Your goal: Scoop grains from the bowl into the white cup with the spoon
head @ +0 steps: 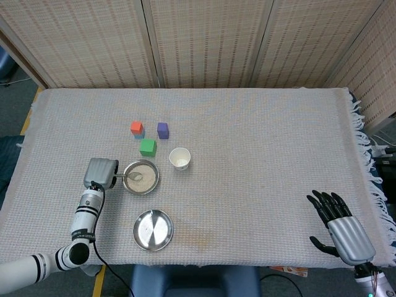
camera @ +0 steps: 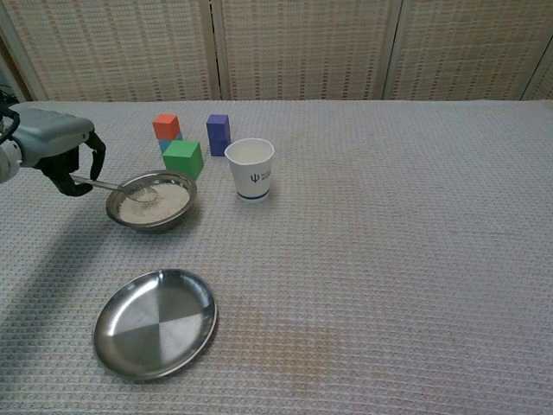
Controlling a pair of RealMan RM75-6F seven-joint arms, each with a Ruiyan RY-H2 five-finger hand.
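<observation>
left hand (camera: 54,145) holding spoon (camera: 117,186), over bowl (camera: 151,220)

We see woven reed screens (head: 204,43) standing in panels behind the table. A pale waffle-weave cloth (head: 266,154) covers the tabletop, fringed along its right edge. Grey floor (head: 15,102) shows at the left

White cup (camera: 251,169), green block (camera: 183,158), purple block (camera: 218,133), orange block (camera: 166,126).

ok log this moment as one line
left hand holds spoon | spoon bowl over grains in bowl | white cup upright beside bowl | right hand open, idle
</observation>
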